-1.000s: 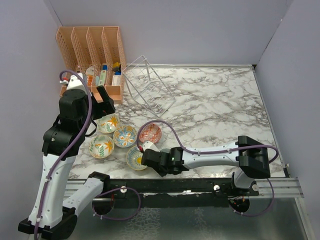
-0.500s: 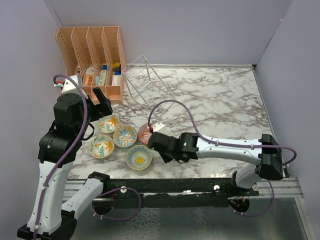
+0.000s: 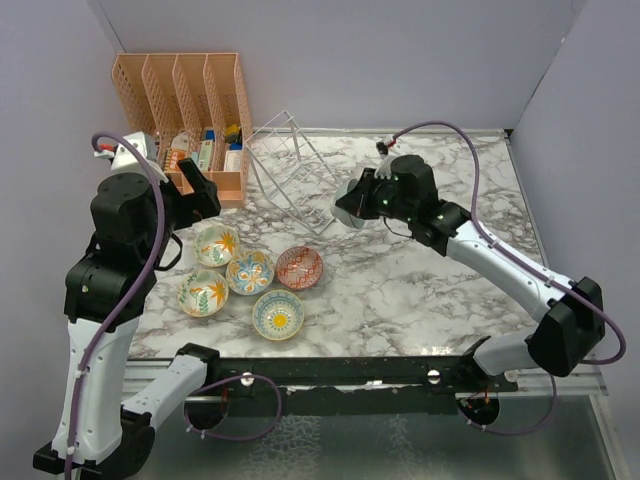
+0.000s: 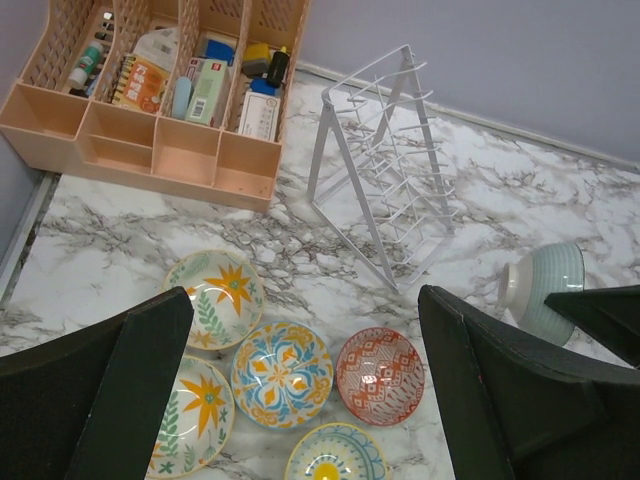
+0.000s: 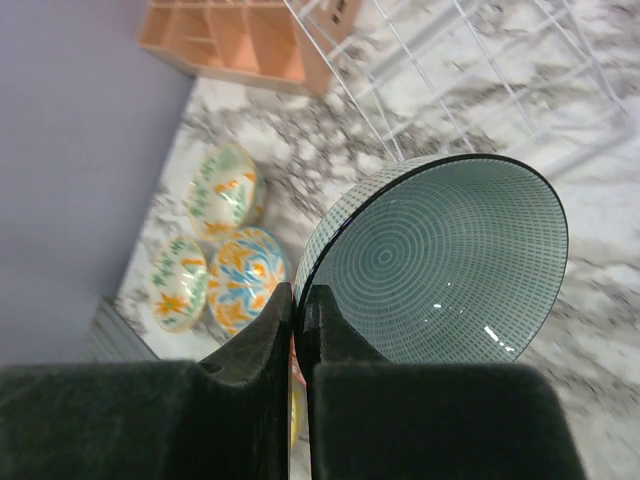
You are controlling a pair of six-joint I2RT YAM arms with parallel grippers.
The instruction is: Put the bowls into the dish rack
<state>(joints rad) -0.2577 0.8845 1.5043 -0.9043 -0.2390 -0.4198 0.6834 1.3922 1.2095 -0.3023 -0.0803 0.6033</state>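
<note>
Teal bowl point(image 5: 440, 265), rim pinched by our right hand point(image 5: 297, 320), hangs tilted beside the dish rack point(image 3: 296, 172); our left hand point(image 4: 305, 375) stands open.

- No word, brand, number or sign can be read anywhere in these views.
- Inside the orange organizer point(image 4: 120, 150), the packets and boxes carry printed labels: an orange-and-white packet point(image 4: 141, 80), a pale green box point(image 4: 206, 91) just right of it, and a white card point(image 4: 262, 115) in the rightmost slot. The print on all of them is too small and blurred to make out.
- From the top view the same organizer point(image 3: 180, 85) shows only specks of colour on those labels.
- The teal bowl point(image 5: 440, 260), well right of the organizer, bears rings and fine dashes, a pattern and not lettering.
</note>
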